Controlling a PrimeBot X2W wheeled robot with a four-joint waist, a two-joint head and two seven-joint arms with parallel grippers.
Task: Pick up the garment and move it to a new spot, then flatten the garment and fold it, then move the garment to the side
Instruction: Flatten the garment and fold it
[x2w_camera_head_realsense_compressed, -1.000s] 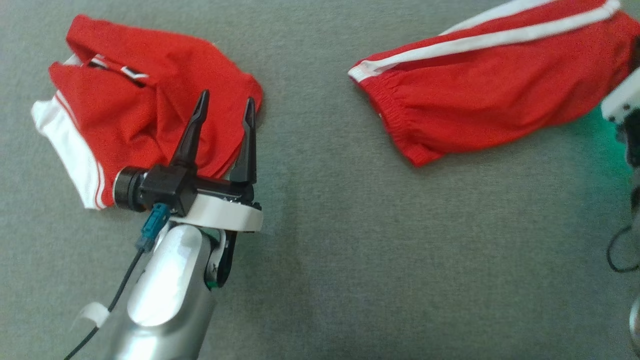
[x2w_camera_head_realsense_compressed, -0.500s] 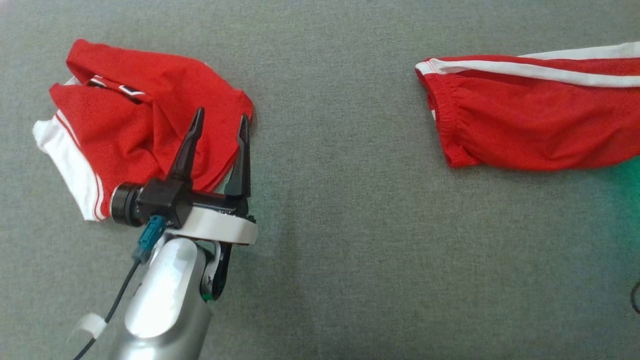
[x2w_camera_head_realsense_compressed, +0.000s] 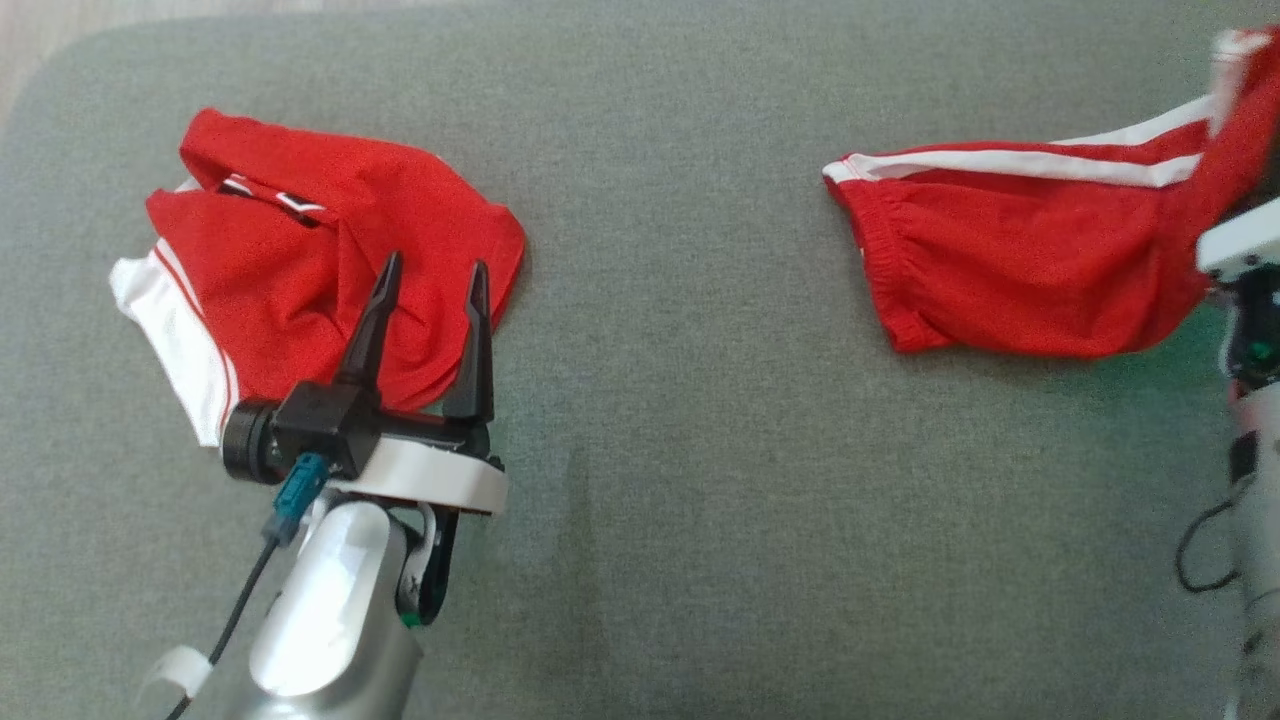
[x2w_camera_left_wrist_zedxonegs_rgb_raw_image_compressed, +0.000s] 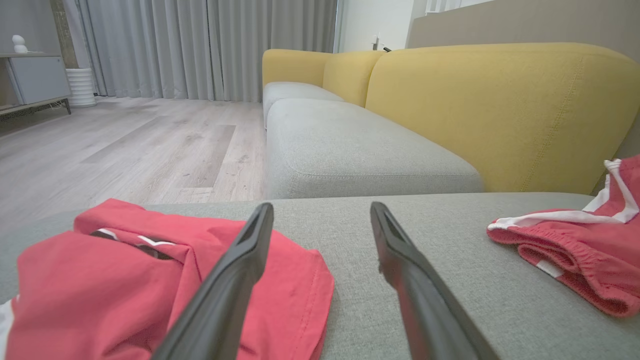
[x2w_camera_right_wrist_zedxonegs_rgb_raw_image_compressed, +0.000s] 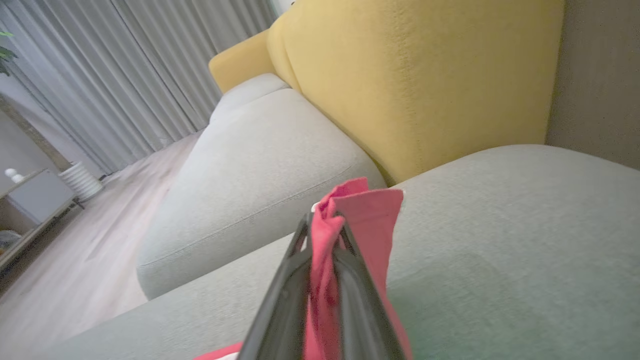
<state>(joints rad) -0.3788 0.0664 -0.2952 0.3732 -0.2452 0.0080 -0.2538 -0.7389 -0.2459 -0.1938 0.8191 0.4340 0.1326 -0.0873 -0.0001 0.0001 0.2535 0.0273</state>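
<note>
Red striped shorts (x2w_camera_head_realsense_compressed: 1010, 270) stretch sideways over the right part of the grey cushion (x2w_camera_head_realsense_compressed: 700, 450), their right end pinched in the right gripper (x2w_camera_right_wrist_zedxonegs_rgb_raw_image_compressed: 322, 227), while the left gripper (x2w_camera_head_realsense_compressed: 434, 265), spread and empty, hovers well apart above another crumpled red garment (x2w_camera_head_realsense_compressed: 290, 260).

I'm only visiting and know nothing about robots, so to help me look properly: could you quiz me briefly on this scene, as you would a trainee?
1. True or false: the left gripper is clamped on the crumpled red garment with white trim.
2. The right gripper is: A) open and empty; B) shut on the red shorts with white side stripes; C) shut on a cushion.
3. What colour is the padded sofa backrest behind the grey fabric seat?

Key: 1 false, it is open and holds nothing; 2 B; 3 yellow.
</note>
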